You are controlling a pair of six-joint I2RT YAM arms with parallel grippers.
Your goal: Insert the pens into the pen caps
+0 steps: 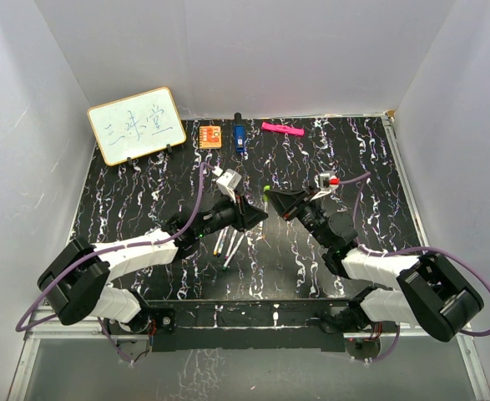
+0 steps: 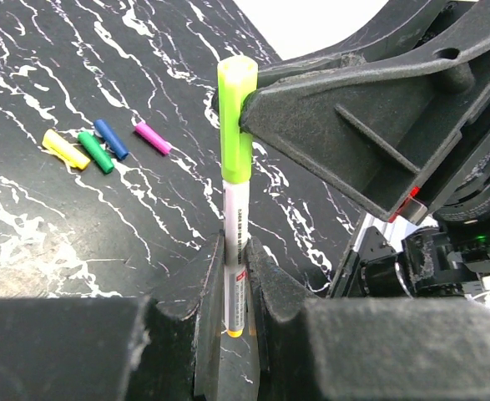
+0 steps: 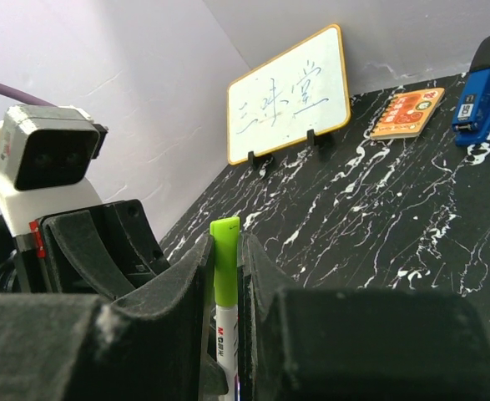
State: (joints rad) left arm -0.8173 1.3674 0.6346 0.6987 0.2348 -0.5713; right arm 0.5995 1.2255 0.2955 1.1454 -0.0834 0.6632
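While the left tool [image 2: 234,288] clamps one pen [image 2: 235,219] and the right tool [image 3: 225,251] pinches a lime cap [image 2: 236,125] over it, four caps [image 2: 95,152] and loose pens [image 1: 228,244] are left unjoined.

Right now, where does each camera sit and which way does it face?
Top: fixed above and behind the bases, looking down the table toward the whiteboard; left arm and right arm both show.
Left wrist: looks along the left pincer, shut on the pen; beyond, right pincer, loose caps.
Right wrist: looks past its own fingers toward the left wrist camera and whiteboard.
Shared: both wrist views show the green cap on the pen.
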